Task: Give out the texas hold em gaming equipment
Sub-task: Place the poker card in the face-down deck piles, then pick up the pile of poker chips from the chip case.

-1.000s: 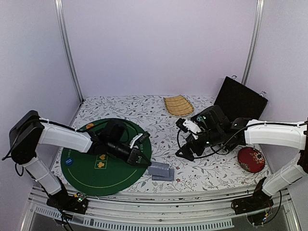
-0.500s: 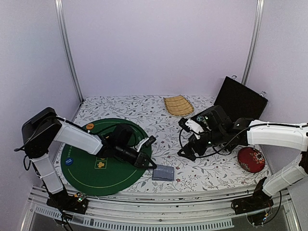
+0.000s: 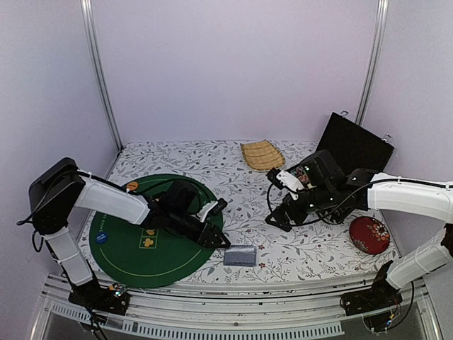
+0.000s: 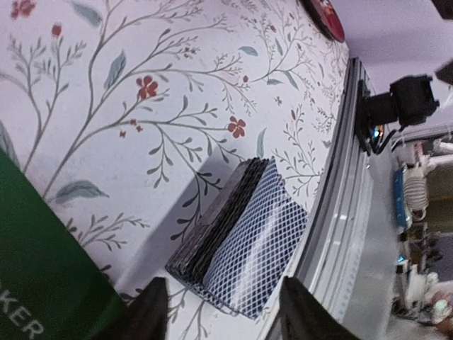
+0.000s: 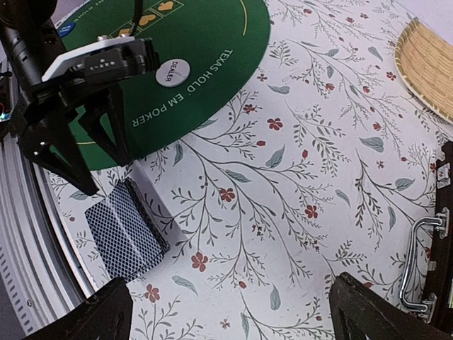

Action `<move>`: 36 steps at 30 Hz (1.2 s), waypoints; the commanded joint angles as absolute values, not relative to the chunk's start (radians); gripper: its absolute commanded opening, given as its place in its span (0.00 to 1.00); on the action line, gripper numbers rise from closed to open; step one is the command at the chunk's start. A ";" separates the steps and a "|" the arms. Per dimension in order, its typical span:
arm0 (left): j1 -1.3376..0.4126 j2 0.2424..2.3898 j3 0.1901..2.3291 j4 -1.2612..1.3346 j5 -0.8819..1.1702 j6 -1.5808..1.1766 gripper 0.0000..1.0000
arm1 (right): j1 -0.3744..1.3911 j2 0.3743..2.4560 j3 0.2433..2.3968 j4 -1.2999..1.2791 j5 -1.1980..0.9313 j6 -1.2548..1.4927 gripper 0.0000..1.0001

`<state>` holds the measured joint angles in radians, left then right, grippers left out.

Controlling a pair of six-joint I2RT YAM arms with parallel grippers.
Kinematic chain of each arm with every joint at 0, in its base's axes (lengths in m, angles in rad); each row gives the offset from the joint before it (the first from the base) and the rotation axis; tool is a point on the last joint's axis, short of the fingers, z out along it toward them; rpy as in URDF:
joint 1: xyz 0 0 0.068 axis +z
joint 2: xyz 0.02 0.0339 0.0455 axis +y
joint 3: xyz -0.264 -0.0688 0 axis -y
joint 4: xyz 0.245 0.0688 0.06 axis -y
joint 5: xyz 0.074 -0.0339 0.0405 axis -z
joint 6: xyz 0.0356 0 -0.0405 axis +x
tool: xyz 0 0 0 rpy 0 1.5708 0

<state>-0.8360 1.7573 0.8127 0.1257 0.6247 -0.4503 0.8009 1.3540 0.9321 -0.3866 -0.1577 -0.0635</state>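
A deck of playing cards [image 3: 239, 255] with blue lattice backs lies flat on the flowered cloth, just off the right edge of the round green poker mat [image 3: 134, 258]. My left gripper [image 3: 221, 228] stands open right behind it; in the left wrist view the deck [image 4: 241, 248] rests free just beyond the gripper [image 4: 226, 312]. A white dealer button [image 5: 173, 71] sits on the mat. A blue token [image 3: 101, 238] and an orange token [image 3: 132, 185] lie on the mat's left side. My right gripper [image 3: 272, 200] hovers open over bare cloth, and its view shows the deck [image 5: 124, 230] at lower left.
A tan woven tray [image 3: 262, 154] lies at the back. An open black case [image 3: 352, 149] stands at the back right. A round red cushion [image 3: 369, 234] sits at the right. The metal rail [image 3: 233, 312] of the table's front edge runs close in front of the deck.
My left gripper has opened beside the deck, which lies flat on the cloth. The right arm has drifted slightly to the right.
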 commanded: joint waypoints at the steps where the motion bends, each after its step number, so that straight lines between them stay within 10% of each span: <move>1: -0.846 1.669 0.892 -0.043 0.498 -0.398 0.66 | 0.756 1.322 0.998 -0.434 -0.084 -0.058 0.99; 8: -0.790 1.515 0.948 -0.145 0.311 -0.353 0.92 | 0.453 1.474 1.233 -0.492 -0.076 -0.157 0.99; 15: -0.741 1.459 0.911 -0.196 0.241 -0.328 0.95 | 0.292 1.812 1.556 -0.625 -0.072 -0.211 0.83; 36: -0.663 1.540 0.954 -0.195 0.300 -0.253 0.98 | 0.293 2.190 1.765 -0.724 -0.025 -0.297 0.81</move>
<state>-0.6773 1.5249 0.9344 -0.1955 0.2756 -0.2764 0.2878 2.1567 1.7275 -0.6933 -0.0380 -0.2794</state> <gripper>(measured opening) 0.984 0.826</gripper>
